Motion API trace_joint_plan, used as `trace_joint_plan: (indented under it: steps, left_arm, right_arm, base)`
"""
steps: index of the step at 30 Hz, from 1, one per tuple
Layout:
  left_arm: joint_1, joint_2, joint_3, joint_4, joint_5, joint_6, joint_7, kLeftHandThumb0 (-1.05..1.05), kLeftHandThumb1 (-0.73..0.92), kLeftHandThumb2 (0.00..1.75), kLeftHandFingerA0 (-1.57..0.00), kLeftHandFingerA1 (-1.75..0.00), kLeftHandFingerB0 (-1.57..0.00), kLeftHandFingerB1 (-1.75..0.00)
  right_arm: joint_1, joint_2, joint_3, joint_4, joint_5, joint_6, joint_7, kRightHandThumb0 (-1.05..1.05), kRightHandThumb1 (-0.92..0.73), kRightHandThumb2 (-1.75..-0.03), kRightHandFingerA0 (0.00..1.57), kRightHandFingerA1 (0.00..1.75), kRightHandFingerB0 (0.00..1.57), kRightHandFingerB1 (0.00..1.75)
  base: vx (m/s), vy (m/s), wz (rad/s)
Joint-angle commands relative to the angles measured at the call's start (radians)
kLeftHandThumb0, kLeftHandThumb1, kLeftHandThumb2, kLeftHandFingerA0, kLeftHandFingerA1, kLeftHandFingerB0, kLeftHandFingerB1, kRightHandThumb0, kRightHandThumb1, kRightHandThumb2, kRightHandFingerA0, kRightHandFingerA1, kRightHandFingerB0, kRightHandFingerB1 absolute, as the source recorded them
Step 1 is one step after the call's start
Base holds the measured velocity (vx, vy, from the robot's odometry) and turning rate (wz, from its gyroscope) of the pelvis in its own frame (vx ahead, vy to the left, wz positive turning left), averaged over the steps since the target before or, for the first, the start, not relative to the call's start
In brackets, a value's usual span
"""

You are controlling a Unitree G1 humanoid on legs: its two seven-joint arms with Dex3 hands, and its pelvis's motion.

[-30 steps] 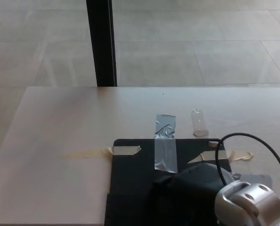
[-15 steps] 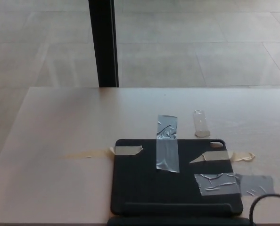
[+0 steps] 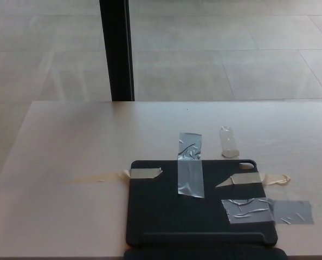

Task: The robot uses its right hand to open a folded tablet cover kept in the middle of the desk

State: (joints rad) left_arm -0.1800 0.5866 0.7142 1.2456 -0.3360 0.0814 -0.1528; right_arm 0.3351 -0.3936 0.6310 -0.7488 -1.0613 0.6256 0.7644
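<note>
A black tablet cover [image 3: 199, 208] lies flat on the pale desk [image 3: 85, 146], near its front edge and a little right of centre. Several strips of grey and beige tape [image 3: 190, 170] hold it to the desk along its far edge and right side. At the bottom of the picture a second dark edge [image 3: 204, 253] shows just below the cover's near rim. Neither of my hands appears in the head view.
A short clear tape piece [image 3: 229, 142] sticks to the desk beyond the cover. A black post [image 3: 116, 49] stands behind the desk's far edge, on a tiled floor [image 3: 231, 49].
My right hand and forearm, which lay over the cover's near right part a second ago, have withdrawn out of the picture. The black cable seen half a second ago is gone too.
</note>
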Motion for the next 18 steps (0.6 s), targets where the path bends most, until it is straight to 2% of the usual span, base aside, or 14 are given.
trace_joint_plan:
  steps: [1,2,3,4,5,8,9,10,11,12,13,15,16,18]
  left_arm:
    - [0.003,0.014,0.002,0.008,-0.031,0.023,-0.007,-0.73,0.74,0.62,-0.66,-0.84,-0.39,-0.62]
    - [0.004,0.014,-0.002,0.011,-0.028,0.021,-0.003,-0.73,0.74,0.62,-0.66,-0.84,-0.39,-0.61]
    - [0.01,0.014,-0.009,0.005,-0.021,0.018,-0.005,-0.72,0.75,0.63,-0.67,-0.85,-0.39,-0.63]
    - [0.011,0.013,-0.009,0.005,-0.022,0.019,-0.005,-0.73,0.74,0.62,-0.69,-0.87,-0.4,-0.63]
    - [0.016,0.012,-0.009,0.005,-0.025,0.017,-0.01,-0.73,0.75,0.63,-0.67,-0.86,-0.38,-0.63]
    - [0.02,0.013,-0.008,0.009,-0.028,0.015,-0.014,-0.73,0.75,0.63,-0.66,-0.86,-0.38,-0.62]
    - [0.021,0.012,-0.007,0.01,-0.029,0.014,-0.013,-0.73,0.75,0.63,-0.66,-0.86,-0.38,-0.62]
    - [0.021,0.012,-0.006,0.009,-0.03,0.015,-0.011,-0.73,0.74,0.62,-0.68,-0.88,-0.4,-0.63]
    - [0.021,0.012,-0.007,0.008,-0.03,0.016,-0.005,-0.72,0.75,0.62,-0.68,-0.87,-0.41,-0.62]
    - [0.02,0.013,-0.015,0.008,-0.021,0.017,0.005,-0.73,0.75,0.62,-0.7,-0.88,-0.42,-0.62]
    - [0.019,0.013,-0.017,0.007,-0.02,0.018,0.008,-0.73,0.75,0.62,-0.7,-0.88,-0.42,-0.63]
    - [0.019,0.012,-0.015,0.007,-0.026,0.021,0.007,-0.72,0.75,0.62,-0.69,-0.88,-0.41,-0.63]
    - [0.02,0.011,-0.014,0.01,-0.028,0.02,0.004,-0.73,0.74,0.62,-0.67,-0.86,-0.41,-0.63]
    - [0.019,0.01,-0.009,0.014,-0.033,0.017,0.007,-0.73,0.73,0.62,-0.64,-0.83,-0.41,-0.63]
  right_arm:
    - [-0.005,0.027,-0.034,-0.021,-0.027,-0.022,0.004,-0.83,-0.69,-1.07,0.53,0.7,0.24,0.51]
    - [-0.02,0.027,-0.046,-0.045,-0.011,-0.037,0.013,-0.85,-0.88,-0.67,0.63,0.82,0.31,0.43]
    - [-0.06,0.051,-0.072,-0.09,0.02,-0.037,0.028,-0.87,-0.87,-0.66,0.65,0.96,0.31,0.43]
    - [-0.079,0.054,-0.082,-0.103,0.033,-0.043,0.035,-0.85,-0.69,-1.06,0.64,0.89,0.28,0.54]
    - [-0.13,0.06,-0.104,-0.125,0.051,-0.05,0.064,-0.87,-0.89,-0.67,0.58,0.85,0.3,0.43]
    - [-0.219,0.074,-0.138,-0.149,0.061,-0.055,0.097,-0.88,-0.9,-0.66,0.67,0.84,0.32,0.42]
    - [-0.231,0.076,-0.144,-0.15,0.063,-0.056,0.104,-0.88,-0.9,-0.66,0.67,0.84,0.32,0.42]
    - [-0.265,0.079,-0.156,-0.153,0.069,-0.061,0.106,-0.85,-0.89,-0.67,0.71,0.63,0.35,0.43]
    - [-0.33,0.085,-0.178,-0.155,0.076,-0.072,0.107,-0.83,-0.71,-1.06,0.62,0.67,0.33,0.54]
    - [-0.382,0.091,-0.197,-0.133,0.076,-0.082,0.091,-0.81,-0.69,-1.06,0.54,0.64,0.31,0.52]
    - [-0.398,0.094,-0.205,-0.116,0.078,-0.09,0.071,-0.83,-0.89,-0.66,0.63,0.55,0.39,0.42]
    - [-0.405,0.105,-0.216,-0.083,0.084,-0.109,0.025,-0.84,-0.87,-0.67,0.61,0.56,0.39,0.43]
    - [-0.409,0.099,-0.219,-0.065,0.079,-0.118,0.018,-0.84,-0.7,-1.08,0.58,0.66,0.35,0.54]
    - [-0.412,0.095,-0.224,-0.03,0.076,-0.135,-0.001,-0.83,-0.69,-1.07,0.62,0.68,0.37,0.55]
  base:
    - [0.0,0.0,0.0]
    - [0.0,0.0,0.0]
    - [0.0,0.0,0.0]
    - [0.0,0.0,0.0]
    - [0.0,0.0,0.0]
    - [0.0,0.0,0.0]
    - [0.0,0.0,0.0]
    - [0.0,0.0,0.0]
    - [0.0,0.0,0.0]
    - [0.0,0.0,0.0]
    - [0.0,0.0,0.0]
    - [0.0,0.0,0.0]
    - [0.0,0.0,0.0]
    - [0.0,0.0,0.0]
